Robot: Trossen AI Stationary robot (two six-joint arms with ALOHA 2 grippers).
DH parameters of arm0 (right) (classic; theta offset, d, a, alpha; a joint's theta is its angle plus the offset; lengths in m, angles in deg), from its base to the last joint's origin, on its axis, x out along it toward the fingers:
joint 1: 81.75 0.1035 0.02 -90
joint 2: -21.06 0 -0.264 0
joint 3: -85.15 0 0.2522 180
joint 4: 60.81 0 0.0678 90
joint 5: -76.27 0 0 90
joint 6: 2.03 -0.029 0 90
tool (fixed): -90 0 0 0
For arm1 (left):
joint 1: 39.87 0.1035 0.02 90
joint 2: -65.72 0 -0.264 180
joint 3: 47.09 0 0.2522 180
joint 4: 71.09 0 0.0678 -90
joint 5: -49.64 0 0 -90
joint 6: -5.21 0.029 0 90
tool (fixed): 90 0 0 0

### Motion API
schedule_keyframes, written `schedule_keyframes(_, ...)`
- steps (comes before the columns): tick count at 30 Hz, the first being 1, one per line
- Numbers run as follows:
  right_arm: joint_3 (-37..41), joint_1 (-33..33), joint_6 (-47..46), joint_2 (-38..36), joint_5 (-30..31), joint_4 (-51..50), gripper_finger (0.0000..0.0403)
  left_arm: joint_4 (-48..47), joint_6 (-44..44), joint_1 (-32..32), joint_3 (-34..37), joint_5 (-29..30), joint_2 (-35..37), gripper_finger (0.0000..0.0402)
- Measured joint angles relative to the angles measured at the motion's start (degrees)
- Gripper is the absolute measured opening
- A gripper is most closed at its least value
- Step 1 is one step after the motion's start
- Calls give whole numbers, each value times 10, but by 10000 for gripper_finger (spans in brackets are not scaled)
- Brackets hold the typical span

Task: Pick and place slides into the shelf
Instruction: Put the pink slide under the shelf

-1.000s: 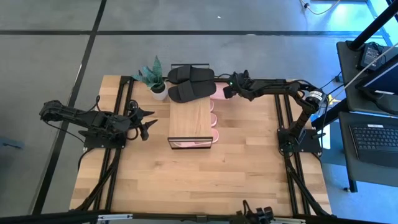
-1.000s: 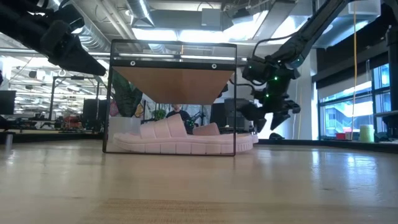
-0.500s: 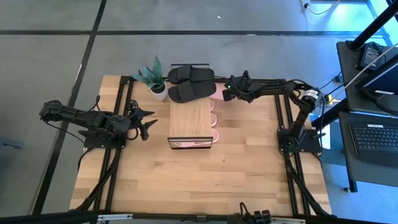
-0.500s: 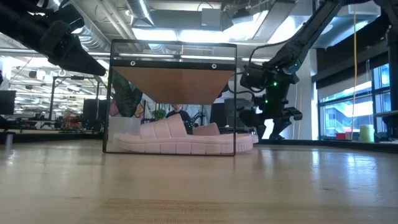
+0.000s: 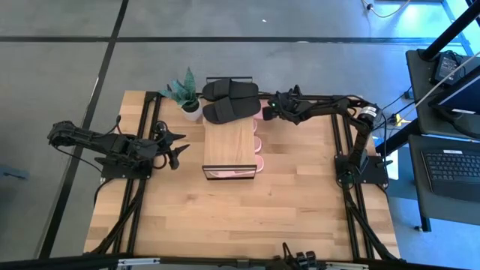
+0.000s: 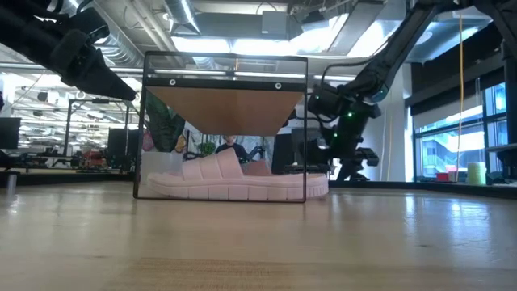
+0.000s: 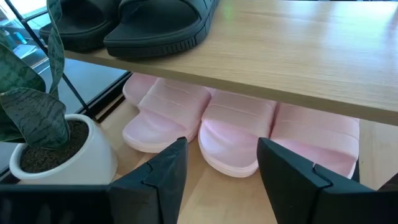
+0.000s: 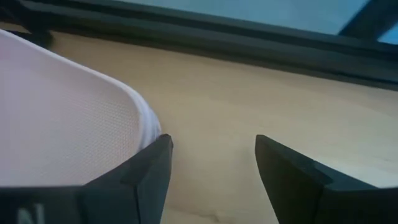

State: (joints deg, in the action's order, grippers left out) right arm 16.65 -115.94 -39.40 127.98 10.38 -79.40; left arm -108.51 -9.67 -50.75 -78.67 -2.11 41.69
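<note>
The shelf [image 5: 229, 145] stands mid-table, a pair of black slides [image 5: 231, 100] lying on the far end of its top board. Pink slides [image 7: 236, 130] lie on the table under the board. Another pink slide [image 8: 62, 112] lies on the table at the shelf's far right corner. My right gripper [image 5: 265, 115] hangs low and open right beside it, slanting down, with the slide's rounded end [image 8: 146, 124] next to one finger [image 8: 152, 165]. My left gripper [image 5: 177, 147] waits open, left of the shelf, facing the pink slides. My right gripper stands at the pink slide's rounded end [image 8: 148, 127], coming from the table's right and slanting down. Whether its finger touches the slide, I cannot tell. The slide lies flat on the table.
A small potted plant [image 5: 187, 97] stands just left of the black slides, near my left gripper's side of the shelf. The shelf's thin black frame [image 6: 305, 129] rises close to my right gripper. Bare tabletop [image 5: 240, 217] stretches toward the near edge.
My right gripper has sunk toward the table and moved toward the shelf's far right corner, rolling a little about its own line, and now sits low beside the pink slide. Its fingers have stayed open.
</note>
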Motion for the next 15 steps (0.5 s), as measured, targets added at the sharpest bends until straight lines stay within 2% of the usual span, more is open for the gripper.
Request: schedule_keyframes(15, 0, 17, 5, 0, 1, 56, 229, 0, 0, 0, 0, 0, 0, 185)
